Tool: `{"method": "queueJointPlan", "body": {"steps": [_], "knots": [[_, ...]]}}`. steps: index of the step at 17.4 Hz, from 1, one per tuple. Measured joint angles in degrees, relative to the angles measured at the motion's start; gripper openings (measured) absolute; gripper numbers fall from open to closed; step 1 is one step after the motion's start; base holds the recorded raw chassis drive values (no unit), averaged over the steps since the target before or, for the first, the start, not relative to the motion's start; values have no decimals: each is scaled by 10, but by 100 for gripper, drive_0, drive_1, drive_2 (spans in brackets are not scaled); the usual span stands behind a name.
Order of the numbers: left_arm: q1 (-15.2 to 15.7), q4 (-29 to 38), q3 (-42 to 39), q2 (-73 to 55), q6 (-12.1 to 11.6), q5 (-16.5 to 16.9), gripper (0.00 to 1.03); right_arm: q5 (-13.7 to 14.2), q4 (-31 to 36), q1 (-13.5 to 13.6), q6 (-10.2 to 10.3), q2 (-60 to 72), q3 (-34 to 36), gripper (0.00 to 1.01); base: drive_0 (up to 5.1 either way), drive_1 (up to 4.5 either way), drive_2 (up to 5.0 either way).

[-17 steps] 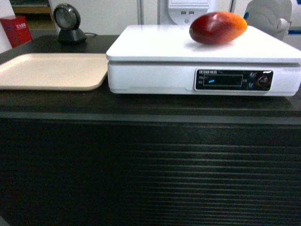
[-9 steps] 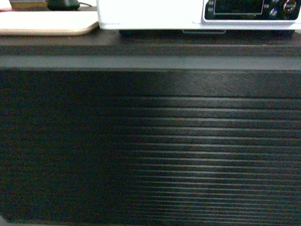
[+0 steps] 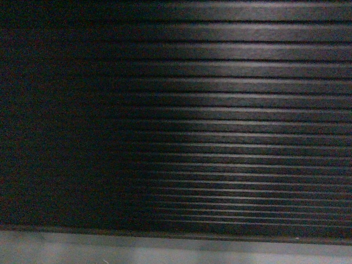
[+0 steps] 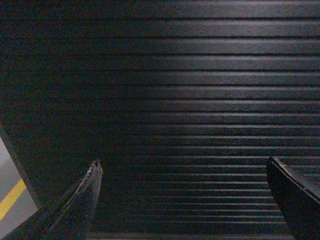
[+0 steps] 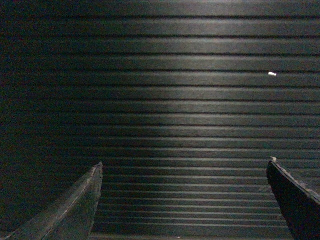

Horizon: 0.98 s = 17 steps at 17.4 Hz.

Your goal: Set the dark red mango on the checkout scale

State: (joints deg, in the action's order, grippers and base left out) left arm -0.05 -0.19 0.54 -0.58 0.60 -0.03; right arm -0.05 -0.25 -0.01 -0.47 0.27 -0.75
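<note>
Checkout's ribbed front panel [image 3: 220,110] fills my head view, grey plinth [image 3: 165,250] below; my left gripper [image 4: 182,172] and right gripper [image 5: 182,172] both spread wide, empty, facing the ribs; mango and scale out of sight

The head view now sits much lower than a second ago. The dark red mango, the scale, the beige tray and the worktop's top edge are all out of frame above. Only the checkout's ribbed front panel [image 3: 220,121] fills the picture, and its grey base plinth [image 3: 176,250] now shows along the bottom edge.
</note>
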Motion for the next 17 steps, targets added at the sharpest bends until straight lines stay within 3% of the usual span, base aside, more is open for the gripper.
{"method": "queueJointPlan", "body": {"steps": [17], "knots": [[0, 0, 0, 0, 0, 0, 98, 0, 0, 0, 0, 0, 0, 98, 0, 0, 0]]}}
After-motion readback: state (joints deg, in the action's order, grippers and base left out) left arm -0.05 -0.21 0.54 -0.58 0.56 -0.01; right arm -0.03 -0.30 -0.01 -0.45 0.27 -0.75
